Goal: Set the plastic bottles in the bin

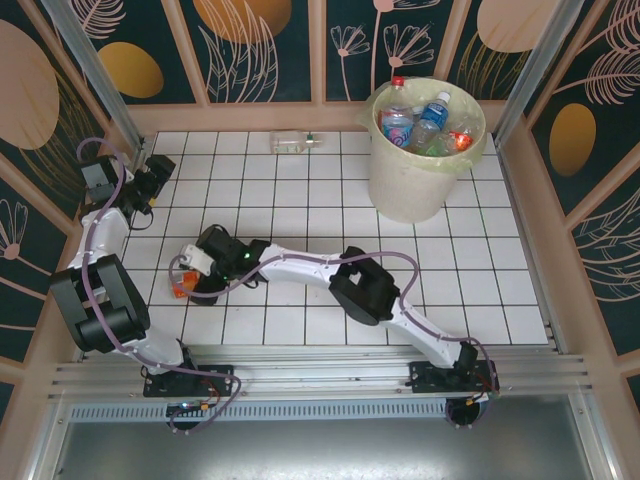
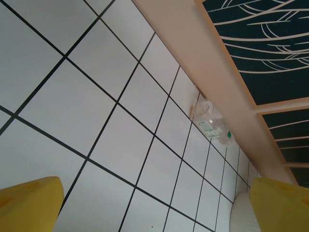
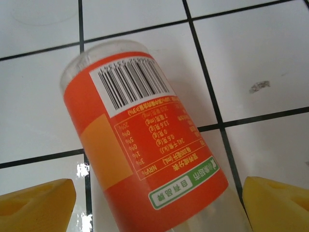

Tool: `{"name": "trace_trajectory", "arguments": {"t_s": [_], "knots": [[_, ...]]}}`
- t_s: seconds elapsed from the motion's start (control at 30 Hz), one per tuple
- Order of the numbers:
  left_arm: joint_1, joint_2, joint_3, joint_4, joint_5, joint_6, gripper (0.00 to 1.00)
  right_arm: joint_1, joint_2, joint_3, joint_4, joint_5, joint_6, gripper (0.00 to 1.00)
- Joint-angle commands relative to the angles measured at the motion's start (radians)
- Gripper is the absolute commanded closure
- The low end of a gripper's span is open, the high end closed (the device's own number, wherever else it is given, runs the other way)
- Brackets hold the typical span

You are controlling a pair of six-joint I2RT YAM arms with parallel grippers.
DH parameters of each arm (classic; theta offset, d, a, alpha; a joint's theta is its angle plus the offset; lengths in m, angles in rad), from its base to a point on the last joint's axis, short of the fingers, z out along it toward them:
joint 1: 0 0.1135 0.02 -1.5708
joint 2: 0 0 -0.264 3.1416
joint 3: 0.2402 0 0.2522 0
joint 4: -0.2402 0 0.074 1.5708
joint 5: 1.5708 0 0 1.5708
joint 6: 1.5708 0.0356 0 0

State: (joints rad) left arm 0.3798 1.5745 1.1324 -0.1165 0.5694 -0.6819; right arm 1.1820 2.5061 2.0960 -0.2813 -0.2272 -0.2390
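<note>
**Orange-labelled bottle** point(image 3: 145, 145): a smooth cylinder of clear plastic, wrapped in a glossy orange label with a white barcode panel, is being shown lying on its side on the shiny white-tiled table point(image 3: 260, 58). It is being straddled by the right gripper point(image 3: 154, 212), whose yellow foam pads point(image 3: 36, 205) are being held apart, one on each side of the body. Nothing is being clamped.

**Bin** point(image 1: 412, 190): a round cream tub with a pale bag lining is being seen well away from this gripper, far off to its right, with several bottles point(image 1: 428, 122) piled inside.

**Left gripper** point(image 1: 150, 185): its jaws are being held wide apart over bare tiles. A clear bottle point(image 2: 210, 125) with a green label is being shown lying ahead of it, against the wooden rail point(image 2: 227, 72).
</note>
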Motion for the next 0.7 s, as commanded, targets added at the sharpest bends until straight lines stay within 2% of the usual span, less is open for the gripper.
{"name": "trace_trajectory", "arguments": {"t_s": [0.0, 0.2, 0.33, 0.6, 0.67], "knots": [[0.005, -0.010, -0.010, -0.014, 0.023, 0.022, 0.01, 0.011, 0.047, 0.069, -0.046, 0.061, -0.034, 0.11], [0.005, -0.014, -0.022, -0.011, 0.033, 0.018, 0.01, 0.024, 0.124, 0.173, -0.073, 0.192, -0.032, 0.18], [0.006, -0.018, -0.026, -0.016, 0.036, 0.024, 0.01, 0.025, 0.153, 0.221, -0.080, 0.219, -0.020, 0.22], [0.005, -0.025, -0.034, -0.014, 0.037, 0.032, 0.01, 0.019, 0.142, 0.222, -0.084, 0.219, 0.007, 0.41], [0.005, -0.028, -0.034, -0.016, 0.039, 0.036, 0.01, 0.012, 0.122, 0.198, -0.069, 0.205, 0.027, 0.43]]}}
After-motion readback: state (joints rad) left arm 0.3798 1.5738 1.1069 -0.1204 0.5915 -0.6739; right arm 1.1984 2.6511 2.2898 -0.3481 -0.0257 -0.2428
